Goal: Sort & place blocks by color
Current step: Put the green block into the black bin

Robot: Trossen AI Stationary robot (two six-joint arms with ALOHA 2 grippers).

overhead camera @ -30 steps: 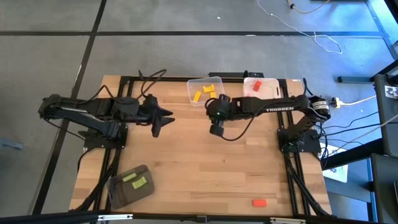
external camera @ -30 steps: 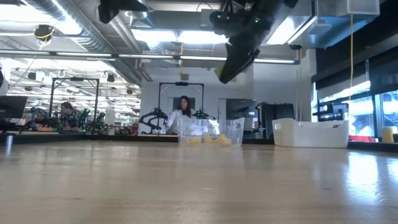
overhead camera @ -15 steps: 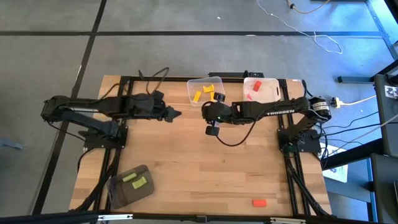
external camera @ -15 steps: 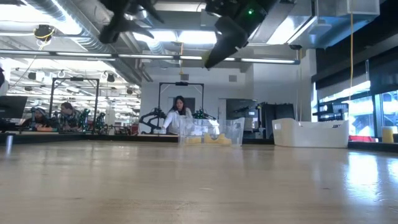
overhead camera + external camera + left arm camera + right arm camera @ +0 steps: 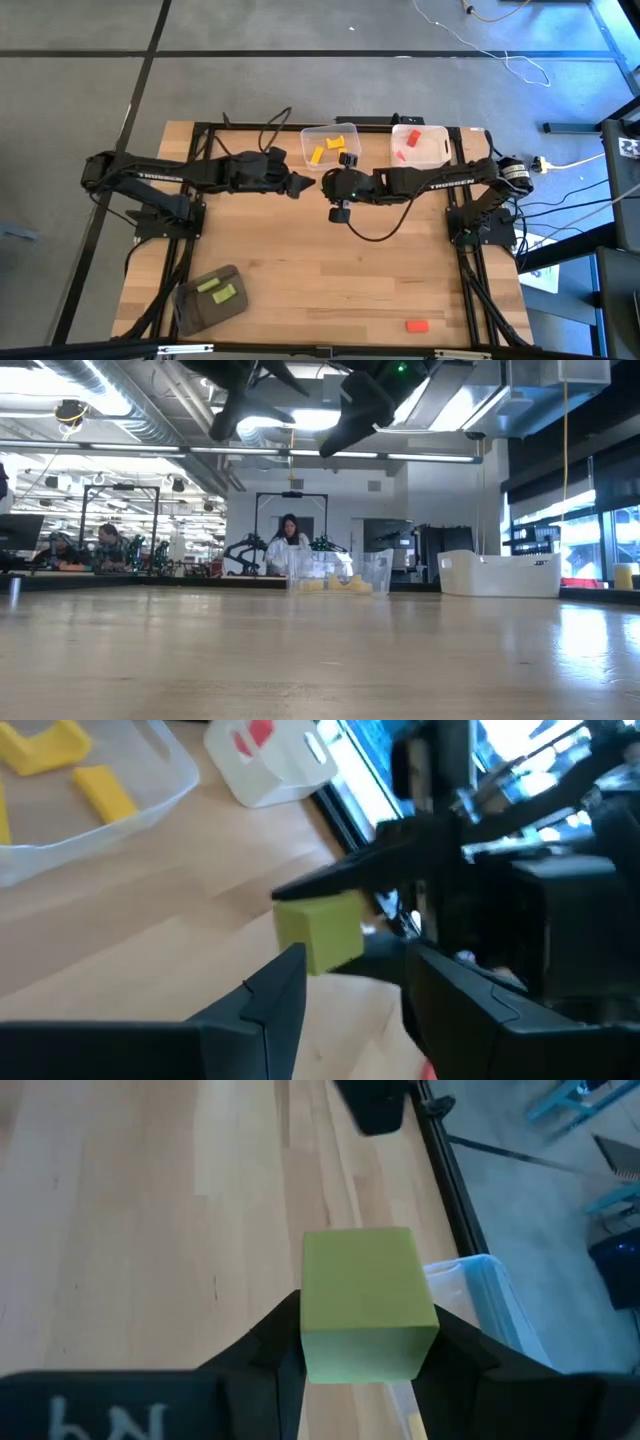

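Observation:
A light green block (image 5: 365, 1305) sits between the fingers of my right gripper (image 5: 328, 186), high above the table's middle, toward its far side. My left gripper (image 5: 306, 184) is open and faces it from the left. In the left wrist view its fingers stand just short of the same block (image 5: 318, 932); whether they touch it, I cannot tell. Yellow blocks (image 5: 330, 148) lie in a clear bin (image 5: 306, 152) and red blocks (image 5: 408, 138) in a white bin (image 5: 436, 152). Two green blocks (image 5: 214, 289) lie in a dark grey tray (image 5: 190, 310). One red block (image 5: 417, 325) lies flat near the near edge. My right gripper pinches the green block by two opposite side faces (image 5: 312, 1320), one finger (image 5: 262, 1342) on each side. The fingers point toward the table's left, slanting a little downward. The block is lifted clear of the table.
The clear and white bins stand side by side at the far edge, just behind both grippers. The grey tray is at the near left corner. Bare wood (image 5: 330, 270) lies between them. People and other rigs show in the room beyond the table.
My left gripper has moved toward the table's right, closing on the right gripper, and has rolled about its own length. My right gripper, keeping hold of the green block, has shifted a little to the left and upward.

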